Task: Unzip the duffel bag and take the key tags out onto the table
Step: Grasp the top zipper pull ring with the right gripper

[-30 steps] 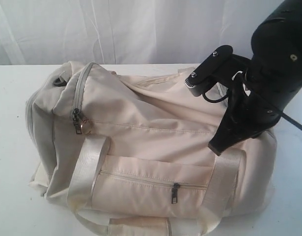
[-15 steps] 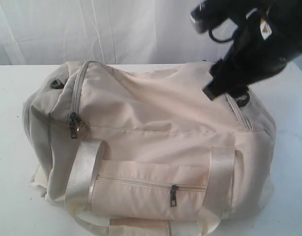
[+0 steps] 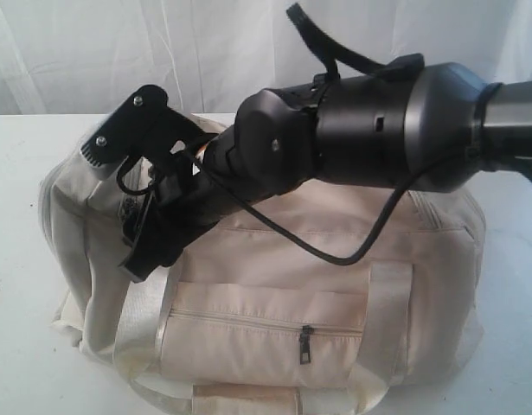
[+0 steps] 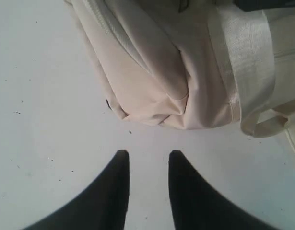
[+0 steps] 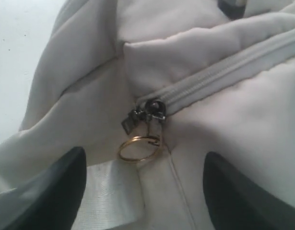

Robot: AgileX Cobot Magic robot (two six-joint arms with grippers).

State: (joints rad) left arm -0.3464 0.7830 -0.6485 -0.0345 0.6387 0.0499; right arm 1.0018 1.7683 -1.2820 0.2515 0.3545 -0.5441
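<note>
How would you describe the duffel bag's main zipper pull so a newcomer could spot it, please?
Start at the cream duffel bag on the white table. Follow its top zipper to the end framed by the open right claw: the dark pull there carries a gold-coloured ring, unlike the plain front-pocket pull.

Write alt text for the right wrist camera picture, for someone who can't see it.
The right gripper, jaws wide open, hovers over the dark zipper pull and gold ring on the cream duffel bag. The zipper is closed, and a pale webbing handle lies beside the ring.
</note>
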